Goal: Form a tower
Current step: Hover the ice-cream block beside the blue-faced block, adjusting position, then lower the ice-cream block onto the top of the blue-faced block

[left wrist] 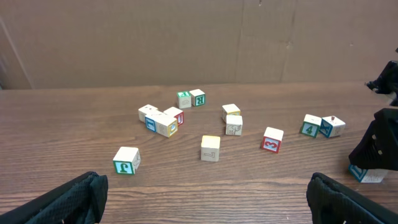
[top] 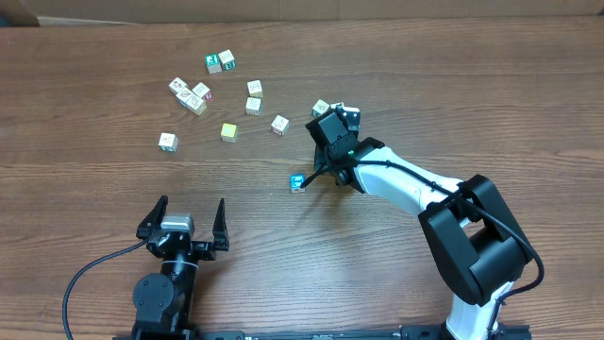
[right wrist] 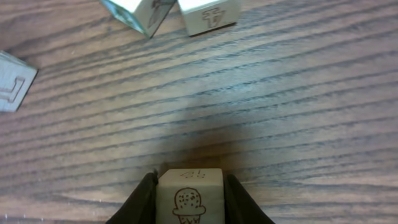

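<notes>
Gripping a pale cube (right wrist: 189, 202) with an ice-cream picture, the right hand (right wrist: 189, 179) is closed on its sides, just beside two loose cubes (top: 321, 108). The other cubes (top: 253, 106) lie scattered one layer deep across the brown wood-grain worktop (top: 472, 76). The left hand (top: 192, 203) rests near the front edge, fingers spread wide. Plain brown cardboard (left wrist: 186, 43) backs the worktop's far side.

Overhead looks down at a slant from high up, with the yellow-green cube (top: 228, 131) left of centre. Left wrist, low on its robot-facing side, looks across it; both views share it. Right wrist looks down, close, at the table (right wrist: 280, 93) to its right.
</notes>
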